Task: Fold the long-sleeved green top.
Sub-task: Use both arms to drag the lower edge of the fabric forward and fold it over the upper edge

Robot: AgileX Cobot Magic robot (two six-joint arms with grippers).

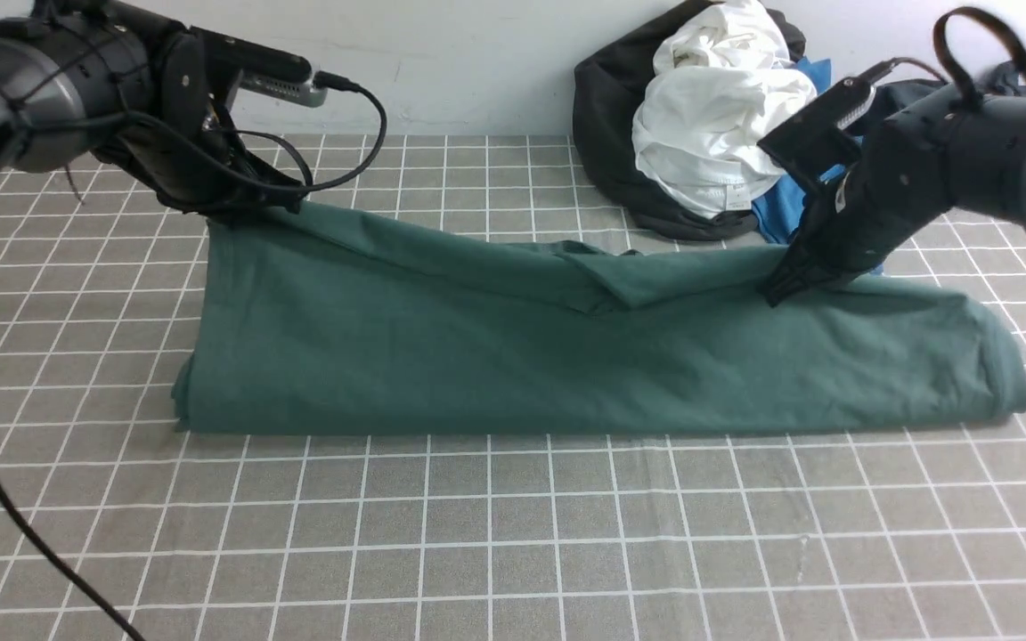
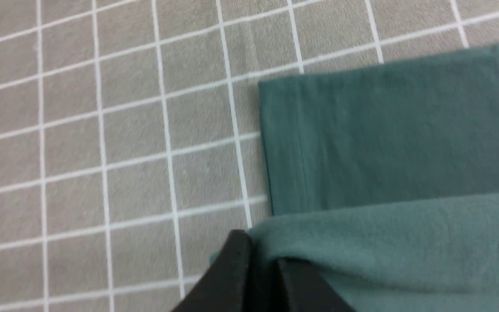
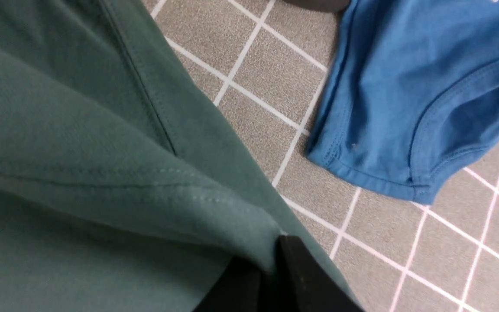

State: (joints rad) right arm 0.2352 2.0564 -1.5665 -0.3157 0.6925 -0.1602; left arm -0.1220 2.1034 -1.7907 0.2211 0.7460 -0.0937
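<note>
Top: I see the green long-sleeved top [image 1: 566, 365] folded lengthwise across mid-frame on the counter [image 1: 477, 534].
Left claw [image 1: 250, 203]: clenched on the top's raised upper-left corner.
Right claw [image 1: 776, 294]: pinching the top's upper-right edge.

green long-sleeved top [image 1: 566, 374], folded lengthwise on table, far edge raised
</note>
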